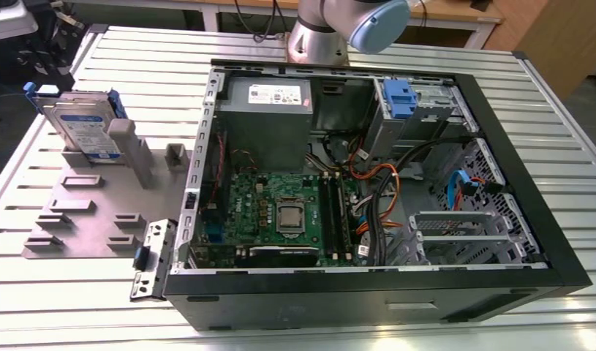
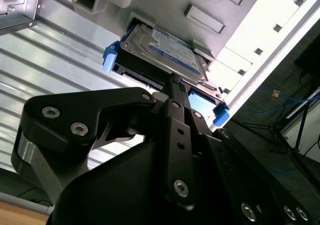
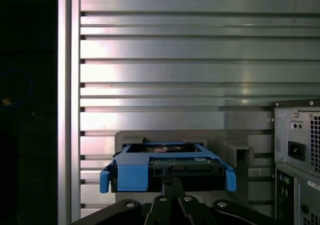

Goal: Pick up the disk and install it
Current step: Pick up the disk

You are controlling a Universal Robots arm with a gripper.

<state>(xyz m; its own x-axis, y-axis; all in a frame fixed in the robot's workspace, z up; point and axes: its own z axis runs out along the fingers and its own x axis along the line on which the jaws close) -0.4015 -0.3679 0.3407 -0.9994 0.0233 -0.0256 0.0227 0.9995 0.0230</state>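
Slatted metal surface (image 1: 83, 314) carries everything. In the exterior view an open PC case (image 1: 376, 296) sits mid-surface w/ a grey fixture plate (image 1: 83, 212) beside it on the exterior view's left. The disk (image 1: 83, 130) stands on edge in a slot at one end of that plate, label face showing, well apart from the case. We judge it stiff, fairly heavy for its bulk, smooth-sided so apt to slip, and shock-sensitive. Best hold is prob. across the two flat faces on the part standing clear of the slot, not on the blue rails, which look like thin plastic that could flex. Its lower part is hidden by the plate's posts, so seat depth is unclear. In the second wrist view the pincer (image 2: 172, 80) looks drawn together on nothing, its tip lined up w/ the disk (image 2: 165, 47); whether tip meets disk we can't tell from this angle. In the first wrist view the pincer (image 3: 172, 183) likewise looks closed & empty, aimed at the disk (image 3: 167, 161) on its connector edge, a blue rail on either side. The pincer's linkage covers part of that edge, and the gap betw. them can't be read.
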